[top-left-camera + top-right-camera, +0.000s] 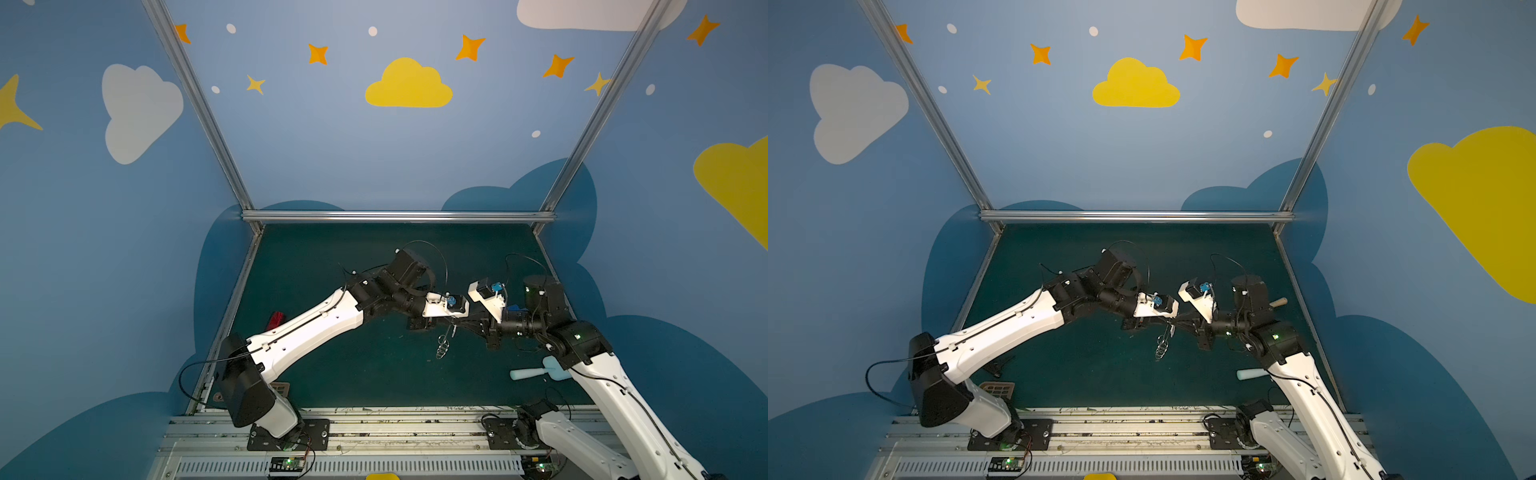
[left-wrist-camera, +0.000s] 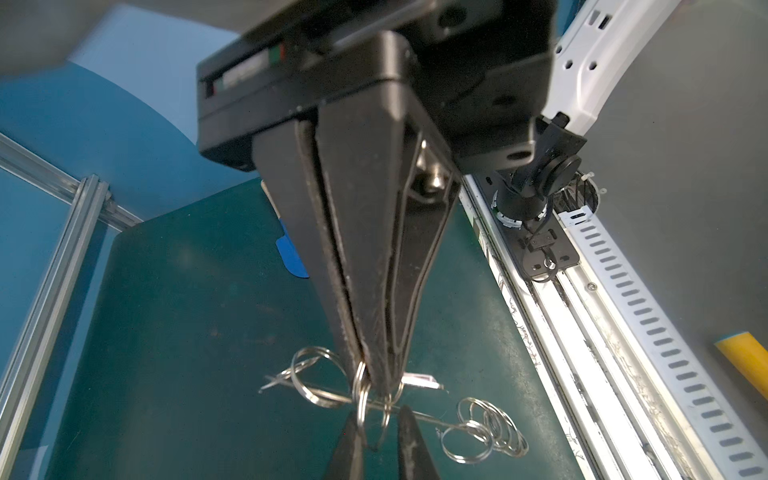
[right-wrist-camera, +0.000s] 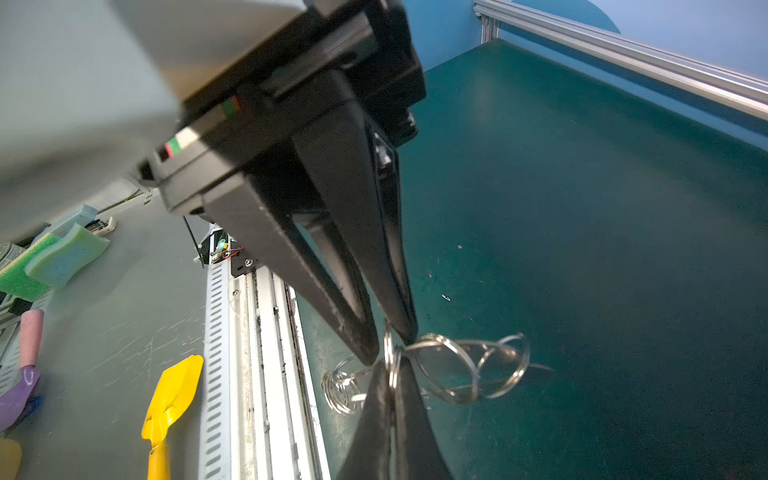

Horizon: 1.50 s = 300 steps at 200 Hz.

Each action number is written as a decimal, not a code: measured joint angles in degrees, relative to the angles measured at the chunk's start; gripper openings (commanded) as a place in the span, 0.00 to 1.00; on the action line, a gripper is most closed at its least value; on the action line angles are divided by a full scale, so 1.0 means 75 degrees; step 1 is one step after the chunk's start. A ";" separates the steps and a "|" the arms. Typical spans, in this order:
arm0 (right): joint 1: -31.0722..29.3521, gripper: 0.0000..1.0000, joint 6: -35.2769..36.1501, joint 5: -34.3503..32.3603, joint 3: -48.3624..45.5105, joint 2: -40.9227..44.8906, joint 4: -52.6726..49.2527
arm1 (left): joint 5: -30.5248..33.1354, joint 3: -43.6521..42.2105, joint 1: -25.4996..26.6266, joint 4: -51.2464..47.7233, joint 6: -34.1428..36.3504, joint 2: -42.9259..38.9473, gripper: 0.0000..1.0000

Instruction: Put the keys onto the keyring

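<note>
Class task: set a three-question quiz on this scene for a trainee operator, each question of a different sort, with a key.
1. True or false: the right gripper is shut on a ring of the keyring.
2. Which lies on the mat by the right arm? A mug; B spatula; C screwdriver.
3. Fill in: the red gadget lies beside the ___ arm.
Key: 1 true; 2 B; 3 left.
</note>
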<state>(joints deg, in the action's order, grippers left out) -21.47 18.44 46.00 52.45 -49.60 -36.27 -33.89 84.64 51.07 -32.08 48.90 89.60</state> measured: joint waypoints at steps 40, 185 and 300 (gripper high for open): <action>0.0000 0.00 0.0000 0.0009 0.0000 -0.0006 -0.0026 | -0.0055 0.0006 -0.0003 0.0015 -0.0125 0.0035 0.14; 0.0169 0.18 -0.0469 -0.0303 -0.0510 0.0752 0.0399 | -0.0475 -0.0568 -0.0111 0.1003 -0.1565 -0.0105 0.04; 0.0455 0.16 -0.1040 0.0108 -0.0909 0.1116 0.0909 | -0.0388 -0.1198 -0.0172 0.2314 -0.2419 -0.0629 0.04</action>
<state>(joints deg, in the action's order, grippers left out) -18.06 10.63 46.81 45.63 -41.23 -29.45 -36.80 75.66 49.78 -14.72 30.76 84.88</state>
